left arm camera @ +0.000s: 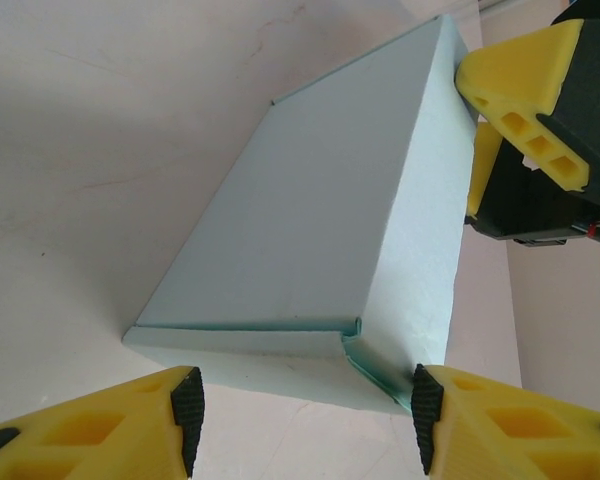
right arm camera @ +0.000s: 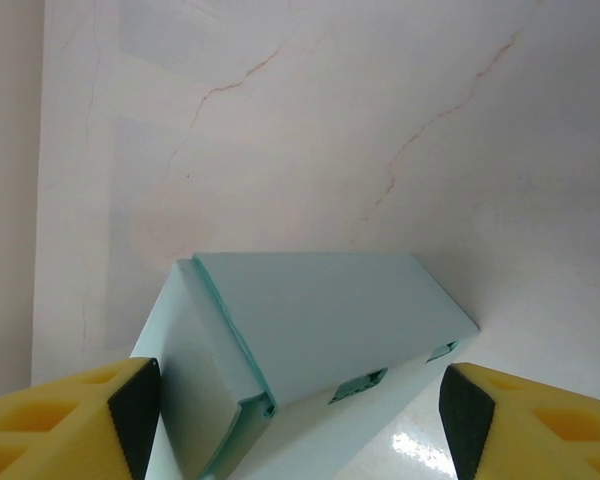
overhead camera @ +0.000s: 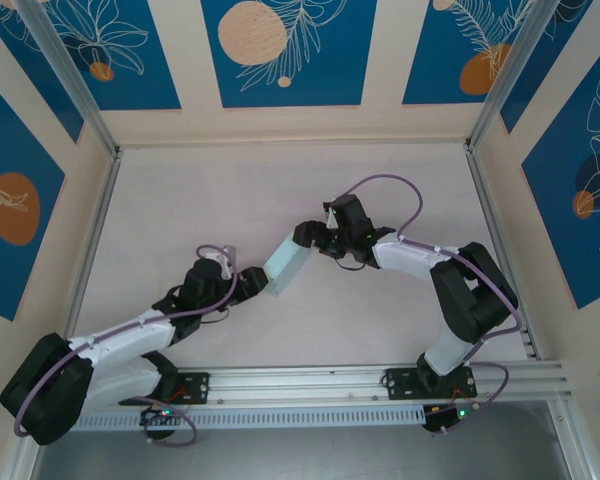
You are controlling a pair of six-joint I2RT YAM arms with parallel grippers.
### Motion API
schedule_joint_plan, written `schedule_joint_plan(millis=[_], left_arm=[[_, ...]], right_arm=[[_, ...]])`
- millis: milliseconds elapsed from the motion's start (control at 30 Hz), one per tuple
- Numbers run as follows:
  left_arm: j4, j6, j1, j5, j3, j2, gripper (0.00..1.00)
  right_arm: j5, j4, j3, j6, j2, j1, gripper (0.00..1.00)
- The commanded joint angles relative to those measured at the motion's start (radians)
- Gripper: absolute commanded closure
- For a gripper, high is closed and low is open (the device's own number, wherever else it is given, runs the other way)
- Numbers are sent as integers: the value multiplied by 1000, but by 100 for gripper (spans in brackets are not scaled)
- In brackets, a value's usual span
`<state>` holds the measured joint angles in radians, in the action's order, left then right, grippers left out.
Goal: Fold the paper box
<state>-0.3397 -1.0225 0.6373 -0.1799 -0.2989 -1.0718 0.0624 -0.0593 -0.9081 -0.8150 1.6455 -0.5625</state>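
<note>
Left gripper (overhead camera: 263, 284) and right gripper (overhead camera: 310, 237) bracket the paper box (overhead camera: 285, 265) mid-frame in the top view. The box lies diagonally on the pale veined table (overhead camera: 180, 200), lower left to upper right.

Surroundings:
- Blue wall panels (overhead camera: 280, 50) with orange discs and leaf outlines line 3 sides.
- An aluminium rail (overhead camera: 310, 380) runs across the bottom of the frame and carries both bases.
- Purple cables (overhead camera: 380, 182) loop over the arms.
- Each gripper faces the other across the box, so each blocks that end.

Pose:
- The left arm (overhead camera: 120, 340) runs from the lower-left corner up and right, low over the table, wrist aimed at the box's lower end.
- The right arm (overhead camera: 460, 290) rises at lower right, elbow folded, forearm reaching left to the box's upper end.

Left wrist view:
- The left gripper's 2 yellow fingers with black pads (left arm camera: 187, 415) sit at the bottom edge, apart.
- The box's near end is just ahead of the tips.
- The right-of-frame pad is at the corner flap; I can't confirm contact.
- Not clamped.
- The right gripper (left arm camera: 485, 130) sits at upper right, at the box's far end.

Right wrist view:
- The fingers (right arm camera: 130, 420) are apart.
- The box end (right arm camera: 310, 320) sits in the left part of the gap.
- The left-of-frame pad is just beside the box wall and the right-of-frame pad is well clear.
- 2 small slots (right arm camera: 365, 380) show along the box's right edge.
</note>
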Motion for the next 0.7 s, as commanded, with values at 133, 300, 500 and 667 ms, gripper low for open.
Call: schedule_joint_plan(millis=[133, 300, 500, 667], left_arm=[[126, -3, 12, 41, 36, -26, 46], [162, 5, 12, 76, 49, 24, 57], [193, 106, 89, 152, -36, 30, 59], [215, 194, 174, 264, -91, 46, 59]], right_arm=[[-53, 168, 54, 7, 37, -11, 26], [-52, 161, 58, 7, 36, -14, 26], [37, 47, 120, -20, 30, 23, 30], [121, -98, 209, -74, 28, 64, 41]])
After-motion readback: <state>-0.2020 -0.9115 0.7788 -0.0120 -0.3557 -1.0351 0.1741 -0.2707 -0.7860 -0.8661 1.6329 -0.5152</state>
